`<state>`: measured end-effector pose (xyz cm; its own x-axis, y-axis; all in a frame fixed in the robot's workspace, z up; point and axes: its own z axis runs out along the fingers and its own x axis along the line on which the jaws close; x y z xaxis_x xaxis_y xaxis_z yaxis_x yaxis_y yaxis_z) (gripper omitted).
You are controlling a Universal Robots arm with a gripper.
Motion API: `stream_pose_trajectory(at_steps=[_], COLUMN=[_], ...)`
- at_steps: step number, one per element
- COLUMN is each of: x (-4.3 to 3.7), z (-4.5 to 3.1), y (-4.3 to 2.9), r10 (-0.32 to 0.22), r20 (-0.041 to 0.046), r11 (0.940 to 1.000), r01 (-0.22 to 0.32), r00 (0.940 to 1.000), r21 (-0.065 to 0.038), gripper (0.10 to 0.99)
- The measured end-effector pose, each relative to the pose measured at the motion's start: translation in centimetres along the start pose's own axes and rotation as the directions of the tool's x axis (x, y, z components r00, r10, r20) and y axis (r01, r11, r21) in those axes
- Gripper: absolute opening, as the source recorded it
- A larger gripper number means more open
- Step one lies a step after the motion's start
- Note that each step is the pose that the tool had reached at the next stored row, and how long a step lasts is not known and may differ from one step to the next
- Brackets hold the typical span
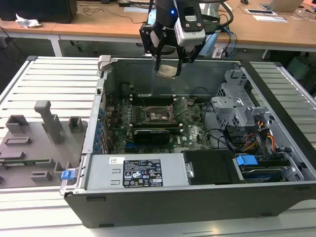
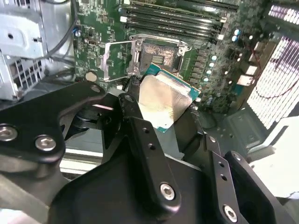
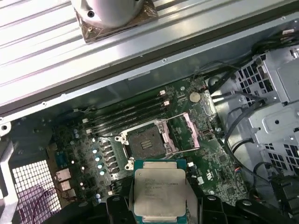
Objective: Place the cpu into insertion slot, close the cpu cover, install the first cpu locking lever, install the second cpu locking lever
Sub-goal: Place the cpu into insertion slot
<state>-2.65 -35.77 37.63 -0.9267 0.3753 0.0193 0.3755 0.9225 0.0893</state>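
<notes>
Exterior view: the claw point(image 1: 169, 65) is closed on the cpu point(image 1: 168, 71), holding it high above the open computer case point(image 1: 163, 197).

Second wrist view: the chip hangs tilted over the insertion slot point(image 2: 159, 55), clear of it. The cpu cover point(image 2: 117, 60) stands raised beside the socket.

First wrist view: the socket lies uncovered on the green motherboard point(image 3: 205, 158).

The tool point(image 1: 168, 66) was black, built of jointed link bars; in the second wrist view its fingers point(image 2: 145, 140) were matte black slabs pinned with silver screws point(image 2: 167, 190); a broad black bracket point(image 2: 46, 116) bore two round silver bolts point(image 2: 45, 143); in the exterior view a blue light point(image 1: 172, 12) glowed on the black wrist point(image 1: 165, 17); a pale grey camera block point(image 1: 190, 27) sat beside it; black cables point(image 1: 226, 17) looped behind.
</notes>
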Motion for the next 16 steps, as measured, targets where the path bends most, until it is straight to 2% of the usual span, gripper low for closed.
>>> stream_pose_trajectory(at_steps=[2, 8, 10, 13, 16], x=[0.0, 0.0, 0.0, -0.01, -0.01], z=[0.05, 0.13, 0.16, 0.23, 0.33], y=[0.0, -0.01, -0.02, -0.02, -0.03], r10=[0.065, 0.151, 0.183, 0.243, 0.267], r20=[0.0057, 0.0133, 0.016, 0.0211, 0.0232], r11=[0.9979, 0.9885, 0.9831, 0.9701, 0.9637], r01=[-0.065, -0.151, -0.183, -0.243, -0.267], r00=[0.9979, 0.9884, 0.983, 0.9698, 0.9634], r21=[-0.001, -0.004, -0.005, -0.008, -0.008], gripper=[0.537, 0.537, 0.537, 0.537, 0.537])
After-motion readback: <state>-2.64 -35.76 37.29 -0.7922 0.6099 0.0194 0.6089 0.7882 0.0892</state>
